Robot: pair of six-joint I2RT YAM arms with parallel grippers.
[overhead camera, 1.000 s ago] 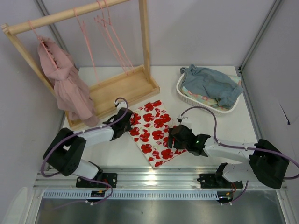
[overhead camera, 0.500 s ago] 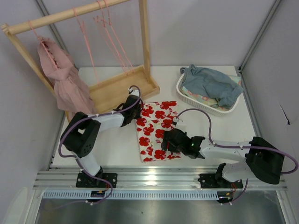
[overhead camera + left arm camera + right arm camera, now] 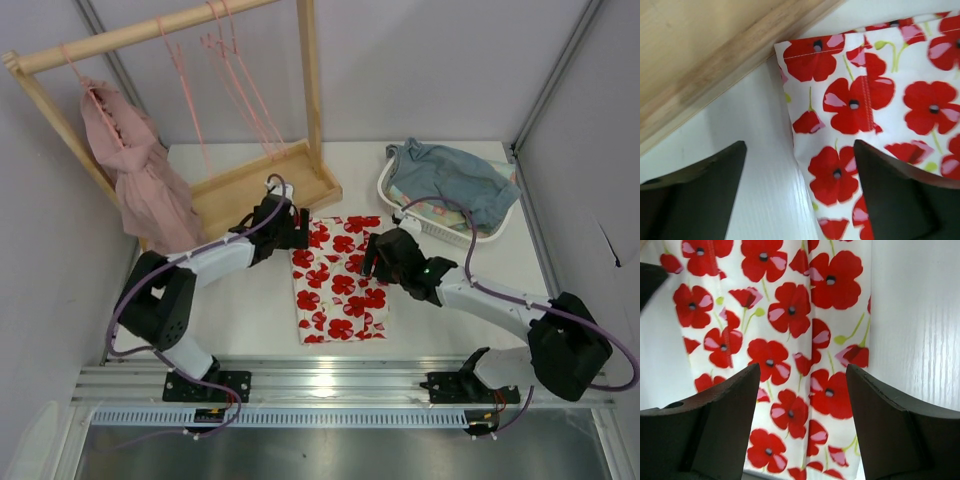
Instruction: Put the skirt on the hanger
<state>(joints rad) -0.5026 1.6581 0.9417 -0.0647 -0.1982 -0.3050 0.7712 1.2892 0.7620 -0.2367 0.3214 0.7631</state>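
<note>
The skirt (image 3: 340,282), white with big red flowers, lies flat on the white table, also seen in the left wrist view (image 3: 865,95) and the right wrist view (image 3: 785,315). My left gripper (image 3: 296,232) is open at the skirt's far left corner, its jaws (image 3: 800,195) straddling the cloth's edge without pinching it. My right gripper (image 3: 370,260) hovers open over the skirt's right side, with flowered cloth showing between its fingers (image 3: 802,415). A thin pink hanger (image 3: 190,100) hangs from the wooden rack's rail, with more of the same kind (image 3: 243,85) beside it.
The wooden rack's base tray (image 3: 255,190) (image 3: 700,60) lies just beyond the left gripper. A dusty-pink garment (image 3: 140,185) hangs at the rack's left end. A white basket (image 3: 432,224) with blue-grey cloth (image 3: 455,180) stands at the back right.
The left gripper carried the skirt's corner toward the rack base, then opened and let it go. The skirt now lies squarer. The right gripper moved from the skirt's near edge to its right side.
</note>
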